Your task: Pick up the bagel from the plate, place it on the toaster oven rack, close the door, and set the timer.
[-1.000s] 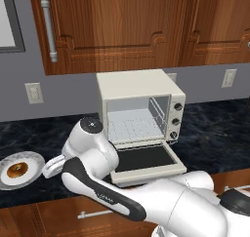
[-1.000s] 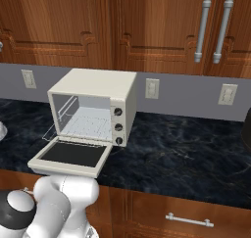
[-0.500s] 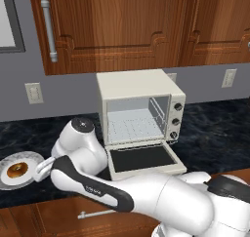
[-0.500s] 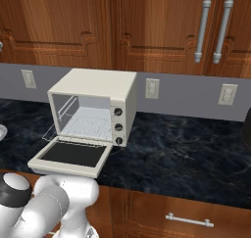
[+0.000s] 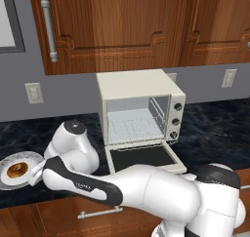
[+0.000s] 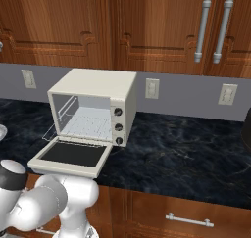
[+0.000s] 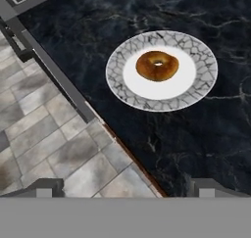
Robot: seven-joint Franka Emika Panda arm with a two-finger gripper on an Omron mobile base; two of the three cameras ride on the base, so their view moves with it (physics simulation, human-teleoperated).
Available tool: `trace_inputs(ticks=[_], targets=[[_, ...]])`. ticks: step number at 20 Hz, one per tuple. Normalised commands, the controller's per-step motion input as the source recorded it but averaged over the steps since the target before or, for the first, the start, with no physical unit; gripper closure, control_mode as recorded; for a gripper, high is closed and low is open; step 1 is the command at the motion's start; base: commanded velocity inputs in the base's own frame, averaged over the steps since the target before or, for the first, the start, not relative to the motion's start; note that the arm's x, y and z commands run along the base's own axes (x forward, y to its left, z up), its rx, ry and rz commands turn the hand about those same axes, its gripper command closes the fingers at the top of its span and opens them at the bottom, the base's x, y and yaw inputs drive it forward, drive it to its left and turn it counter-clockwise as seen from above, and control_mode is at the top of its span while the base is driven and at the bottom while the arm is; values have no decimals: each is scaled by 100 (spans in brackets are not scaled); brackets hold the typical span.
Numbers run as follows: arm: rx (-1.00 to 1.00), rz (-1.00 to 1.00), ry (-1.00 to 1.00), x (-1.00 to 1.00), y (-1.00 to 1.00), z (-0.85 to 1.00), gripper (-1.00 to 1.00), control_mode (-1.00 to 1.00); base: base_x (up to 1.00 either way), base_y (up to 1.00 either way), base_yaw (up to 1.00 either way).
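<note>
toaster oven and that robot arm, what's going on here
The robot arm has swung out to the left, over the plate that holds the bagel on the dark counter. Its gripper hangs above with jaws wide open, nothing held, the bagel untouched. The toaster oven stands ready: its door is dropped flat open and the toaster oven rack inside is bare.

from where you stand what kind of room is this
A home kitchen, rendered rather than real by the look of it: a toaster oven sits open on a dark marble counter, brown wooden cabinets hang above, and a bagel lies on a plate.
</note>
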Motion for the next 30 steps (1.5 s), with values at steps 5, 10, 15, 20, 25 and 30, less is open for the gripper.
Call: trace_inputs(ticks=[5,10,15,20,25,30], targets=[[0,0,-6,10,3,-16,-100,-100,0,0,0],[0,0,-1,22,7,-8,-100,-100,0,0,0],[0,0,0,25,11,-7,-100,-100,0,0,0],[0,0,0,22,14,-10,-100,-100,0,0,0],[0,0,0,16,19,-13,-100,-100,0,0,0],[0,0,0,10,24,-16,-100,-100,0,0,0]])
